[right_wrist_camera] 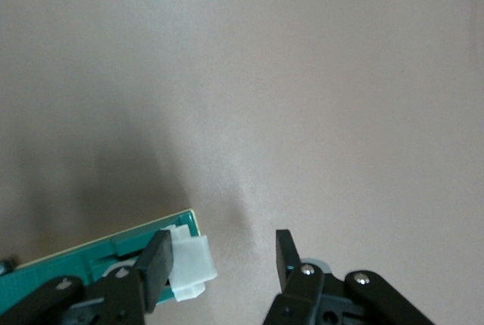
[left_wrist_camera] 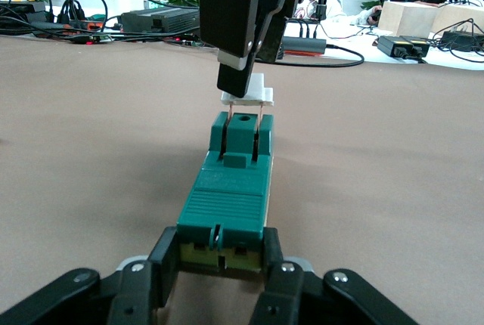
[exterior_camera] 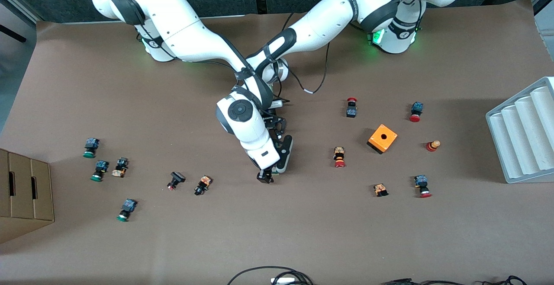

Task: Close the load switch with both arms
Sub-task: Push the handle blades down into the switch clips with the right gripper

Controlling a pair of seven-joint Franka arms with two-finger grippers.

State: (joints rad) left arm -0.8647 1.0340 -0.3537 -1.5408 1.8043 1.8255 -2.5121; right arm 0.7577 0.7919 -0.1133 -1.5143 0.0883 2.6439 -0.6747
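Your left hand (left_wrist_camera: 219,264) is clamped on one end of the load switch (left_wrist_camera: 227,196) lying on the desk (exterior_camera: 303,233); your right hand (right_wrist_camera: 219,264) straddles its white lever (right_wrist_camera: 189,264), one finger touching, not gripping.

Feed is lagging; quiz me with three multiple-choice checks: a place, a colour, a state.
1. The load switch lies: A lifted in the air; B on the table between both grippers; C at the table's edge.
2. The box with a hole is: A orange; B blue; C white.
3. The left gripper is: A open; B shut on the load switch; C out of sight.
B: the right gripper is at its white lever, the left at its other end. A: its top is orange. B: fingers clamp the green body.
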